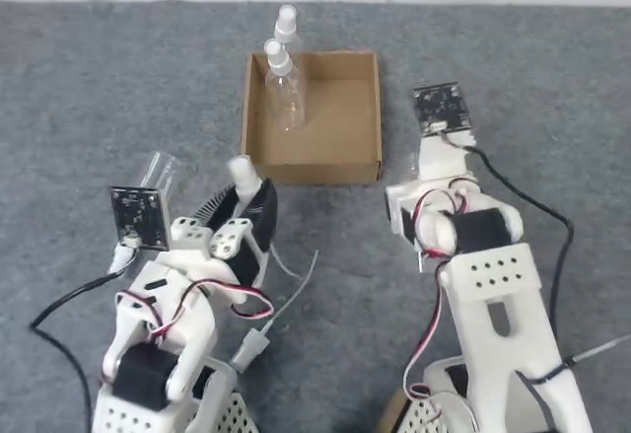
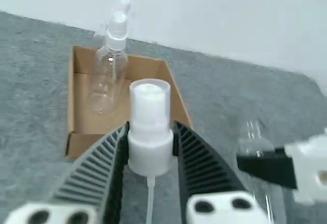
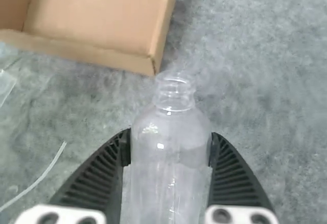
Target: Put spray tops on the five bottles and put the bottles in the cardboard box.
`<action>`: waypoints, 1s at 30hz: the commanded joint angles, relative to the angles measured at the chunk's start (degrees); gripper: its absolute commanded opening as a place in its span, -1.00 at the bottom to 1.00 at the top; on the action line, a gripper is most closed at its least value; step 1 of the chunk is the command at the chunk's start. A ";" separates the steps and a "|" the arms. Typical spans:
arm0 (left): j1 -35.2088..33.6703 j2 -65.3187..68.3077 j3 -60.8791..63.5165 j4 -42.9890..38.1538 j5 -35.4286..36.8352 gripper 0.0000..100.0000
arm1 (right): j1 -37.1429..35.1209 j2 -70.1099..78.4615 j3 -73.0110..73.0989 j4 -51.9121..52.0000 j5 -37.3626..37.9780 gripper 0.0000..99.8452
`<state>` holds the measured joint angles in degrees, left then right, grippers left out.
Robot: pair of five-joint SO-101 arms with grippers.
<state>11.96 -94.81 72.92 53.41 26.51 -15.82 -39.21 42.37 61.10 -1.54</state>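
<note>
Spray top (image 2: 149,132) is clamped between my left fingers (image 2: 99,168), short of the cardboard box (image 2: 84,142). My right fingers (image 3: 232,175) grip an uncapped bottle (image 3: 168,152) near its corner; two capped bottles stand inside.

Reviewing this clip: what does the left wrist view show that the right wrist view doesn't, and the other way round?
Left wrist view, not the right: the left gripper shut on a white spray top, and a capped bottle standing in the box with a second spray head behind it.
Right wrist view, not the left: the right gripper with both fingers shut around the body of the uncapped bottle, and a thin tube lying on the carpet.
Both: the cardboard box, the grey carpet and that uncapped bottle.
</note>
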 commanded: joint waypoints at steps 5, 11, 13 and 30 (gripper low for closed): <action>-8.26 -9.05 4.53 -8.00 8.79 -0.98 | -2.24 -2.77 -0.44 -0.84 -0.18 -0.81; -8.79 -9.67 5.05 -8.18 9.93 -0.98 | -2.24 -10.24 3.16 -1.63 -0.18 -0.81; -8.79 -9.67 5.05 -8.35 9.93 -0.98 | -2.24 -12.79 4.92 -2.68 -0.18 -0.81; -16.62 -9.67 5.05 -11.08 16.70 -0.98 | -6.20 -19.65 7.03 -0.92 -0.09 -0.81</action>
<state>-2.81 -103.16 78.55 44.35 40.75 -21.01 -53.36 49.85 58.73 -1.54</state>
